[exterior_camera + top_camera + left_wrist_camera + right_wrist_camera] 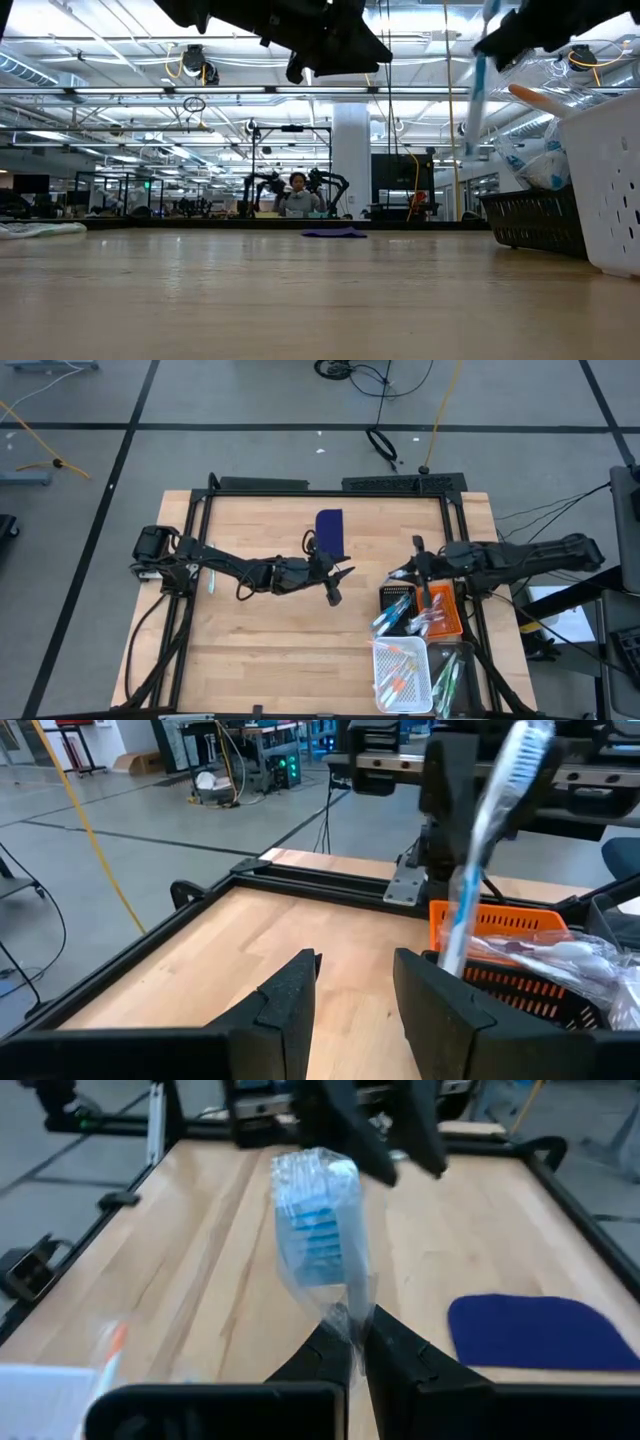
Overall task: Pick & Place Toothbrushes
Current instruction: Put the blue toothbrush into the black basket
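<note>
Right gripper (352, 1342): clamped on a wrapped toothbrush (318, 1220), raised by the baskets (432, 612).
Left gripper (352, 990): apart, empty, mid-table.
Handling: seemed light, stiff (wrapper likely slippery); best gripped mid-handle.

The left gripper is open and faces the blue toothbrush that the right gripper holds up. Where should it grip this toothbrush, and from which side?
Probably mid-handle. The blue toothbrush hangs nearly upright, wrapped in clear plastic, with the right gripper shut on one end. The left gripper, open and empty, could come in level from the table's middle, closing on the wrapped handle away from the bristles.
</note>
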